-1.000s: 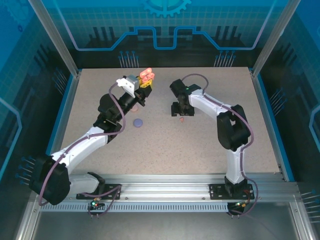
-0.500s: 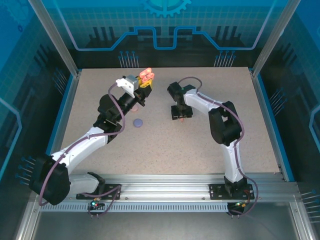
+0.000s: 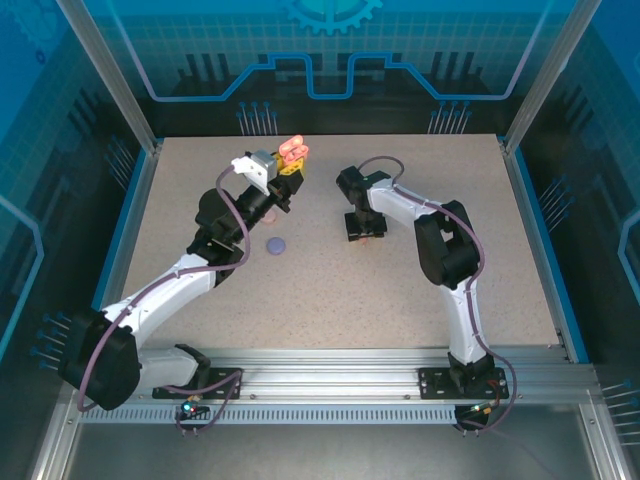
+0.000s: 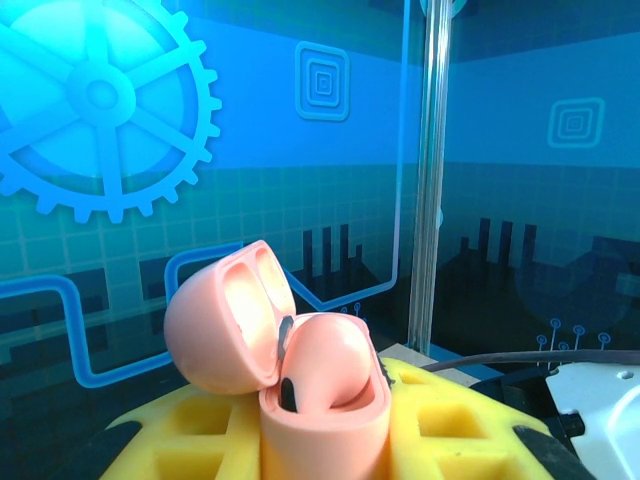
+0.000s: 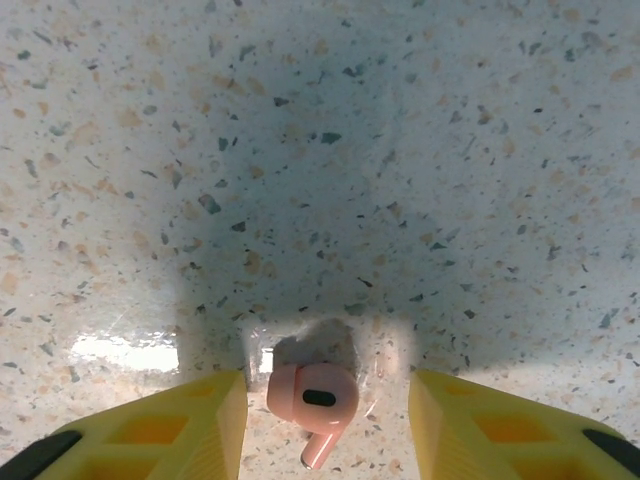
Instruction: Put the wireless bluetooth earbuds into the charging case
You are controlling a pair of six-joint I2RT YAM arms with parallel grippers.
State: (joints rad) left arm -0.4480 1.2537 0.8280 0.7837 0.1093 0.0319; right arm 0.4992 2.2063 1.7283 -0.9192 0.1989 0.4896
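Observation:
My left gripper (image 3: 285, 172) is raised over the far middle of the table and shut on a pale pink charging case (image 3: 293, 151). In the left wrist view the case (image 4: 320, 420) stands upright between the yellow fingers (image 4: 460, 425), its lid (image 4: 215, 325) swung open, and a pink earbud (image 4: 335, 350) sits in one well. My right gripper (image 3: 362, 230) is down at the table. Its yellow fingers (image 5: 190, 425) stand open either side of a pale pink earbud (image 5: 312, 400) that lies flat on the tabletop, with a gap on both sides.
A small purple object (image 3: 276, 244) lies on the speckled table (image 3: 330, 290) between the two arms, and a small pinkish object (image 3: 268, 213) shows partly under the left arm. Blue walls and metal posts enclose the table.
My right gripper has come down and nearer over the pink earbud, and its fingers have narrowed around it. The left gripper and case have not moved.

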